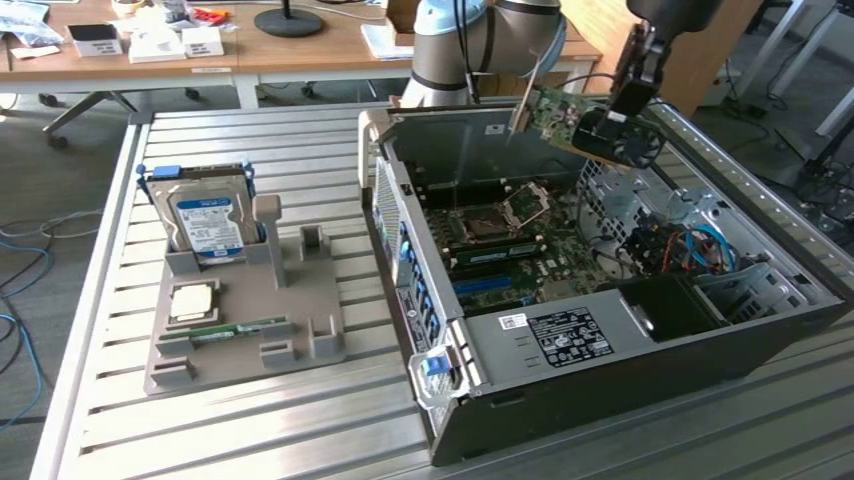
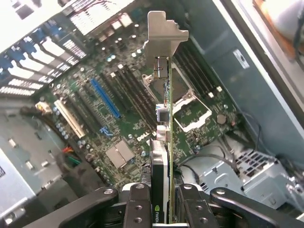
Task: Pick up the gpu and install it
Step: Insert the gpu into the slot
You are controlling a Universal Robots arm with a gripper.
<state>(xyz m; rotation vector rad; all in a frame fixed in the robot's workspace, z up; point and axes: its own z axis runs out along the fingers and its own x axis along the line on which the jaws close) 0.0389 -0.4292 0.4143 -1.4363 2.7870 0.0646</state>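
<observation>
Exterior view: gpu (image 1: 561,115) held in the air over the open computer case (image 1: 395,215).
The gripper (image 1: 617,112) has its fingers pressed tight against both faces of the card, gripping it at one end. The card hangs tilted above the case, clear of the motherboard (image 1: 497,235). In the wrist view it stands edge-on between the two black fingers (image 2: 137,204), with its silver bracket (image 2: 164,33) at the far end. The blue slot (image 2: 105,99) and the CPU socket (image 2: 190,110) lie on the board beneath it. On the exterior view's left, a grey holder (image 1: 310,335) on the slatted table (image 1: 200,440) carries a hard drive (image 1: 207,215) and a RAM stick (image 1: 240,329).
</observation>
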